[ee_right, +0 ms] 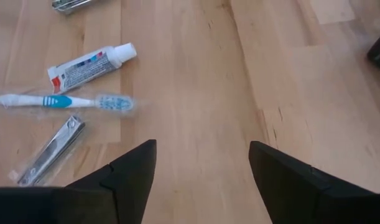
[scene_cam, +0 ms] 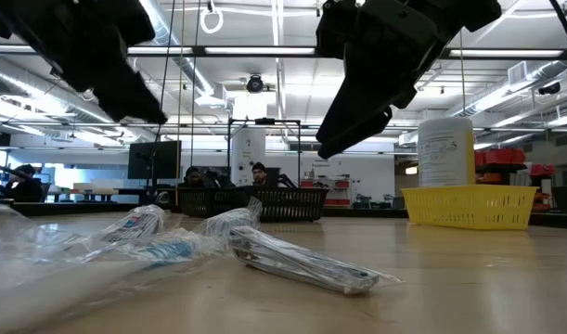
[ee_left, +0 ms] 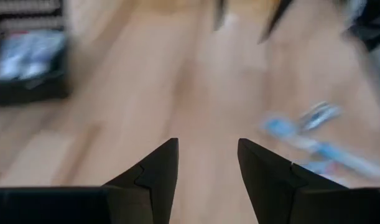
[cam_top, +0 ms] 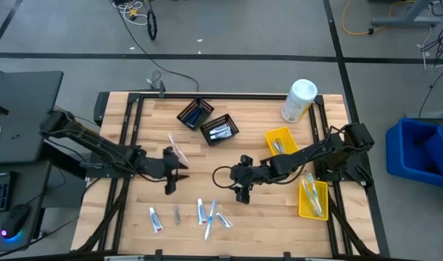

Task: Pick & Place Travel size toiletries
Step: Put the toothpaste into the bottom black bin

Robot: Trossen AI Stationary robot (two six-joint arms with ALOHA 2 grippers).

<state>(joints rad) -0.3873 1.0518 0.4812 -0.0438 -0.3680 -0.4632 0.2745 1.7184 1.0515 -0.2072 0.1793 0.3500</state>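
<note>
Several travel size toiletries lie flat along the table's near edge: a white toothpaste tube (cam_top: 156,220), a small silver piece (cam_top: 176,214), another tube (cam_top: 201,210) and a blue-white toothbrush (cam_top: 209,220). A clear-wrapped item (cam_top: 177,148) lies farther back. My left gripper (cam_top: 176,175) hovers open just near of that wrapped item. My right gripper (cam_top: 243,190) hovers open at mid-table, right of and beyond the near pile. The right wrist view shows its open fingers (ee_right: 202,146) above bare wood, with a toothpaste tube (ee_right: 93,62), a wrapped toothbrush (ee_right: 62,101) and a silver nail clipper (ee_right: 50,149) ahead. The left gripper (ee_left: 207,146) is open over bare wood.
Two black mesh baskets (cam_top: 196,114) (cam_top: 220,130) holding items stand at the far middle. Two yellow bins (cam_top: 281,140) (cam_top: 312,198) sit on the right side, and a big white canister (cam_top: 299,100) stands at the far right corner. Bare wood lies between the grippers.
</note>
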